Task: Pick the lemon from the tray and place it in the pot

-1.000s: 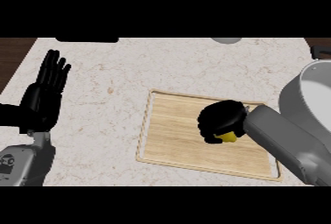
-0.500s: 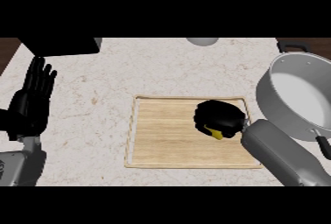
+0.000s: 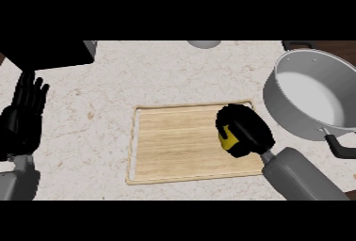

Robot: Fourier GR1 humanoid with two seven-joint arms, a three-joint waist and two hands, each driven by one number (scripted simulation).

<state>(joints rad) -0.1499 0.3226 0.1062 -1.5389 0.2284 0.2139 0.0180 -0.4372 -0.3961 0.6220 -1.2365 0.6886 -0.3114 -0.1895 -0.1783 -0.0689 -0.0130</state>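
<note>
**A:** What does the head view show?

**B:** A pale stone table seen from above. A wooden tray [image 3: 184, 143] lies at centre. The right hand [image 3: 243, 129] sits over the tray's right end, fingers curled round the lemon [image 3: 225, 140]; only a yellow sliver shows at the hand's left side.

**A:** And the pot?

**B:** The pot [image 3: 306, 101], grey and seemingly empty, stands just right of the tray, its rim near the hand. A black handle juts out toward the right forearm.

**A:** The other hand?

**B:** The left hand [image 3: 24, 115] rests at the left edge, fingers straight and apart, holding nothing.

**A:** What could go wrong?

**B:** I judge the pot wall the main risk: a low sideways carry could knock the hand or lemon against the rim. I can't tell whether the lemon is lifted off the tray. Since most of it is hidden, the grasp may be off-centre, and the round fruit could roll out.
</note>
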